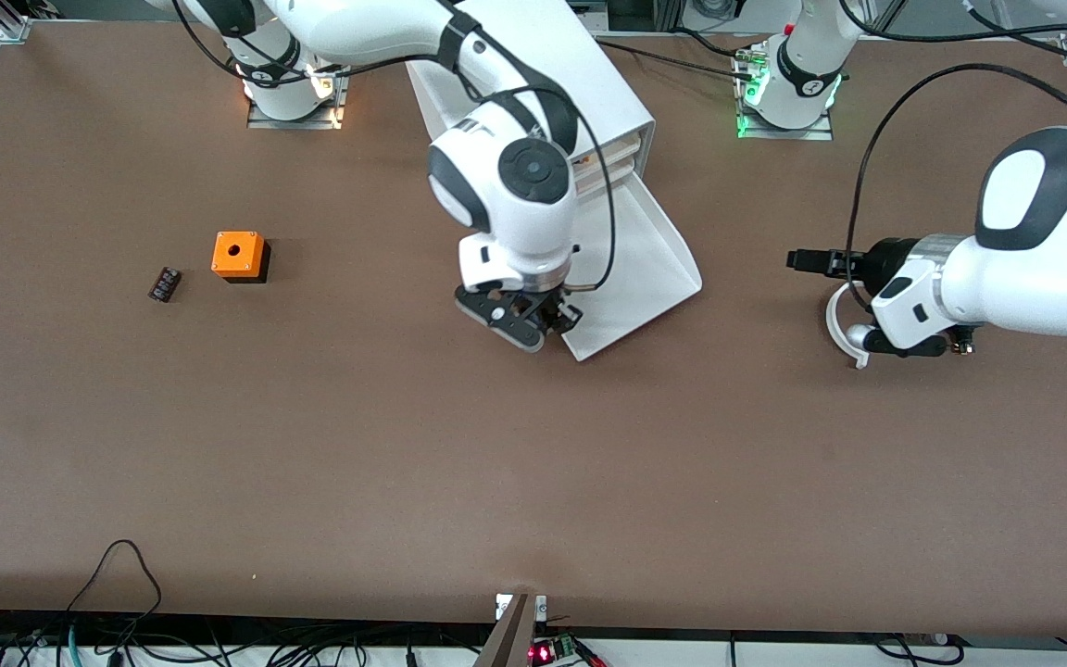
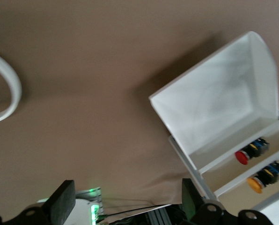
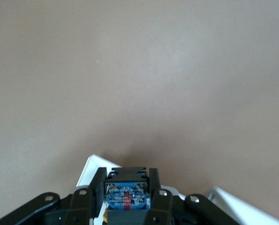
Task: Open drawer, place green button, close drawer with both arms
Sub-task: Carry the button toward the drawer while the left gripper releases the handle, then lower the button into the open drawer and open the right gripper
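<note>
The drawer (image 1: 649, 250), the cabinet's lowest tier, is pulled out toward the front camera and its tray is bare; it also shows in the left wrist view (image 2: 219, 93). My right gripper (image 1: 545, 324) hangs over the drawer's front corner. In the right wrist view it (image 3: 128, 176) is shut on the button (image 3: 127, 194), seen as a black block with a blue end face; its green cap is hidden. My left gripper (image 1: 802, 260) is open and empty, held tilted above the table beside the drawer, toward the left arm's end. Its fingers (image 2: 62, 201) stand wide apart.
The white cabinet (image 1: 589, 83) stands between the arm bases; its upper drawers hold a red-capped button (image 2: 245, 156) and an orange-capped button (image 2: 256, 183). An orange cube (image 1: 239, 255) and a small black part (image 1: 164, 283) lie toward the right arm's end. A white ring (image 1: 841, 326) lies under the left arm.
</note>
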